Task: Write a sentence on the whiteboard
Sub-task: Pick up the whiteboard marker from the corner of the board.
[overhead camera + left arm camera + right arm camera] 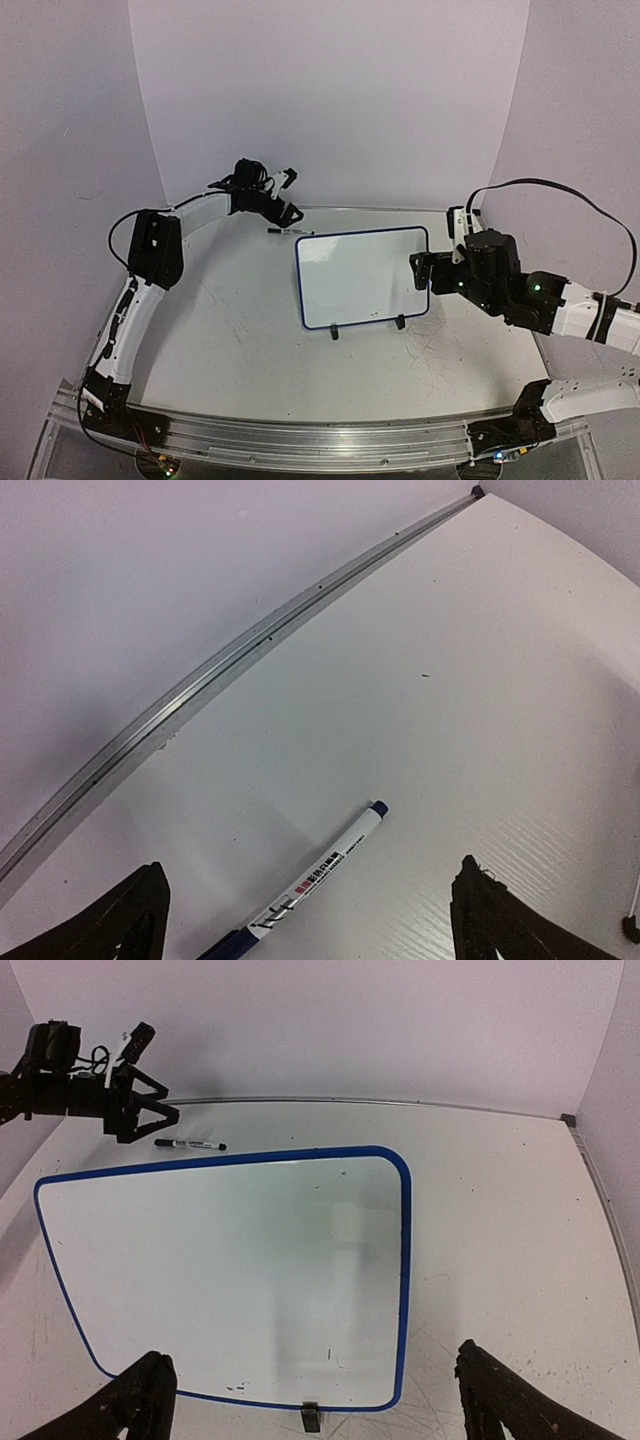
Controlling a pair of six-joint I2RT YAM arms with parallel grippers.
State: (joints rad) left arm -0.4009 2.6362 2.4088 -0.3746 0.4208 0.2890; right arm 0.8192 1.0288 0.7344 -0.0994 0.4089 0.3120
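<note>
Step in hand: fetching the pen, no writing yet. The whiteboard (362, 275) sits mid-table, slightly right of centre, its two black feet on the near edge. Its surface is blank apart from a few tiny specks, so no sentence is on it.

The marker (320, 865) lies flat on the table (230, 340) just beyond the board's far left corner, cap on. The left gripper (288, 212) hovers over it, fingers wide apart with the marker between them, not touching. The right gripper (418, 272) is also spread and empty, at the board's right edge.

Next move, likely: lower the left gripper, close on the marker barrel, then uncap, which probably needs the right gripper.

Nearby: a metal rail (200, 695) along the far table edge and scuffs on the tabletop. Nothing blocks the marker, though it lies close to the board's frame.
</note>
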